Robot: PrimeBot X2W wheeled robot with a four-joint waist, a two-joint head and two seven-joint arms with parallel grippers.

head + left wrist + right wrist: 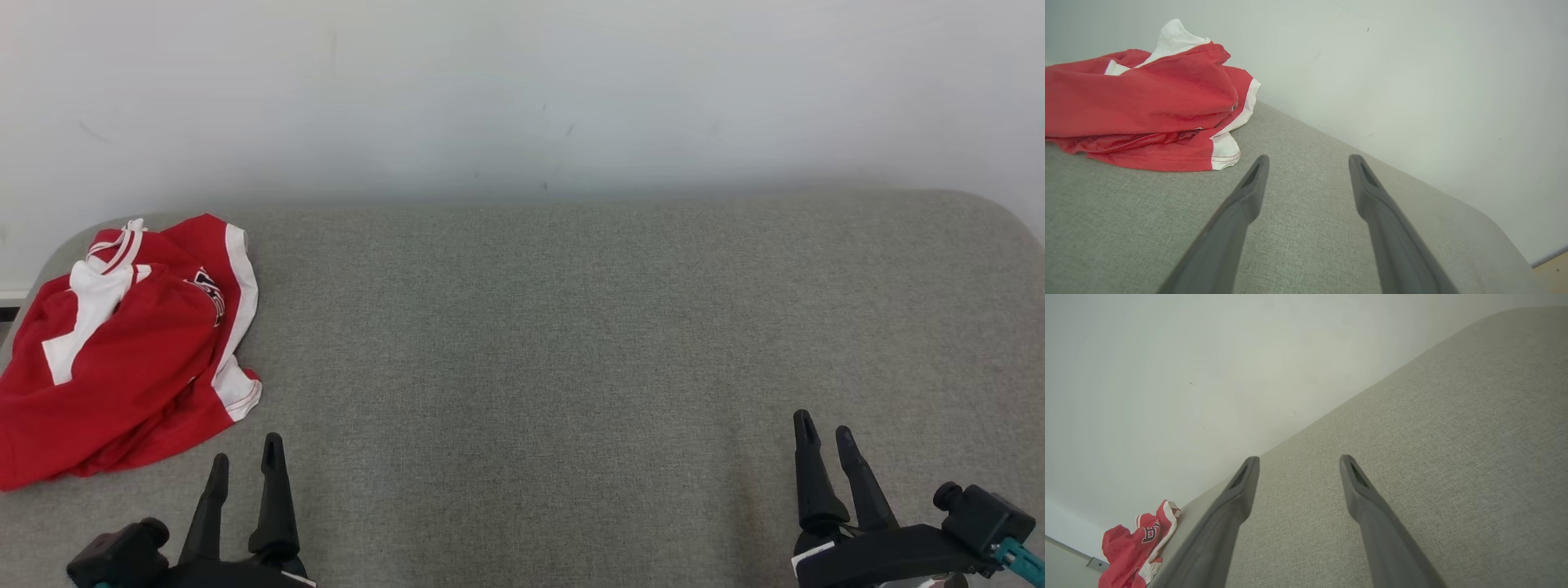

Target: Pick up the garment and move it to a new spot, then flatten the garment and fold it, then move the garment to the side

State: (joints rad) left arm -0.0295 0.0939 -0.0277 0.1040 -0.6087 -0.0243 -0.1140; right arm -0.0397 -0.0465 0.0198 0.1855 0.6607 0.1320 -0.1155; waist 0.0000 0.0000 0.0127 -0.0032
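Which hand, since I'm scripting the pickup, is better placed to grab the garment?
Left. The left hand sits open just short of the crumpled red garment at the left end of the grey surface; the right hand, also open, is far off at the opposite side.

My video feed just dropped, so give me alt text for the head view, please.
A crumpled red and white garment lies at the left edge of a grey fabric surface, below a plain white wall. The left gripper and right gripper rest open and empty at the bottom corners.
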